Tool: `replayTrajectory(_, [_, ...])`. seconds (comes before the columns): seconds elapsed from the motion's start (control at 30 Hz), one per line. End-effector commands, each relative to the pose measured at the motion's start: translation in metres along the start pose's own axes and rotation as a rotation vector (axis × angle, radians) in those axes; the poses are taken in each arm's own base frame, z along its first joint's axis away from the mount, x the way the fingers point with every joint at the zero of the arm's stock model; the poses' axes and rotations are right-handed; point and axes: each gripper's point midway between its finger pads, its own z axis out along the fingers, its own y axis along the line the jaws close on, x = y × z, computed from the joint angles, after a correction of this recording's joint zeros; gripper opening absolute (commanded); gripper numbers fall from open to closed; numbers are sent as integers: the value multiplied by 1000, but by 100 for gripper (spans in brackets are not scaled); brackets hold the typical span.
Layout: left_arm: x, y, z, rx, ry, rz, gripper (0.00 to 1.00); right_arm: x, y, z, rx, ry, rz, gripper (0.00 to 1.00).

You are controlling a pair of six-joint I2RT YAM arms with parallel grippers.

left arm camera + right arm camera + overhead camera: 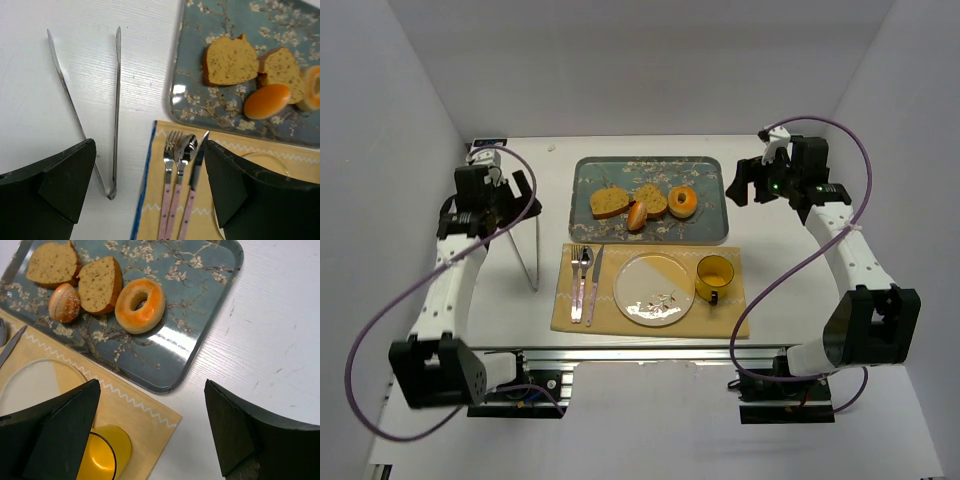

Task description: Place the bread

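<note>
Two bread slices point(610, 203) point(651, 199), a small roll point(637, 215) and a bagel point(682, 201) lie on the blue floral tray point(705, 228). They also show in the left wrist view point(229, 60) and the right wrist view point(100, 285). A white and yellow plate point(654, 288) sits on the yellow placemat point(730, 318). Metal tongs point(525, 250) lie on the table left of the mat, also in the left wrist view point(116, 110). My left gripper point(498, 190) is open and empty, above the table left of the tray. My right gripper point(752, 182) is open and empty, right of the tray.
A yellow mug point(714, 277) stands on the mat right of the plate. A fork, spoon and knife point(584, 282) with pink handles lie on the mat's left side. White walls close in on both sides and the back.
</note>
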Motion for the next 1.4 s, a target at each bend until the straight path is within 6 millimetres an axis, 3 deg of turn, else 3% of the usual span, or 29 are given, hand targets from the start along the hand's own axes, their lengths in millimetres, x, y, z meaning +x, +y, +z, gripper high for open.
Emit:
replayTrajectory(0.0, [29,9,-9,-17,18,-77,98,-23,12,-13,-58,-106,-75,89])
replayTrajectory(0.03, [49,22,-11,-61,54,-100,98,-25,17,-16,-109,-126,-174,89])
replayTrajectory(0.07, [49,25,-13,-70,53,-109,98,-23,27,-19,-184,-131,-225,89])
replayTrajectory(0.1, [67,33,-11,-90,95,-123,93,-23,36,-27,-252,-152,-275,87])
replayTrajectory(0.13, [78,37,-11,-96,121,-134,85,-18,53,-32,-365,-176,-304,78])
replayTrajectory(0.17, [84,46,-10,-114,135,-155,73,-18,60,-34,-401,-194,-330,48])
replayTrajectory(0.2, [92,52,-9,-127,158,-169,46,-17,71,-38,-467,-219,-355,27])
replayTrajectory(0.23, [103,57,-7,-134,186,-182,32,-13,74,-38,-485,-218,-352,0])
replayTrajectory(0.3, [109,63,-1,-120,206,-205,27,-13,81,-39,-518,-232,-361,0])
replayTrajectory(0.33, [109,65,1,-114,209,-198,32,-11,83,-39,-525,-229,-359,0])
replayTrajectory(0.37, [110,66,4,-111,212,-197,40,-10,84,-38,-530,-222,-354,50])
replayTrajectory(0.4, [113,68,9,-117,231,-196,54,-8,85,-36,-527,-211,-342,70])
replayTrajectory(0.43, [111,69,13,-117,228,-180,78,-7,85,-34,-523,-203,-334,82])
replayTrajectory(0.47, [111,71,16,-120,234,-176,82,-6,86,-33,-520,-197,-331,89])
replayTrajectory(0.7, [122,75,50,-89,311,-155,86,8,86,-36,-496,-175,-301,89])
replayTrajectory(0.87, [119,67,71,-83,331,-115,87,12,85,-34,-487,-165,-285,89])
replayTrajectory(1.07, [118,64,82,-154,328,-45,87,12,83,-31,-486,-162,-266,89])
replayTrajectory(1.37, [147,82,89,-319,412,17,82,7,83,-29,-489,-166,-251,89])
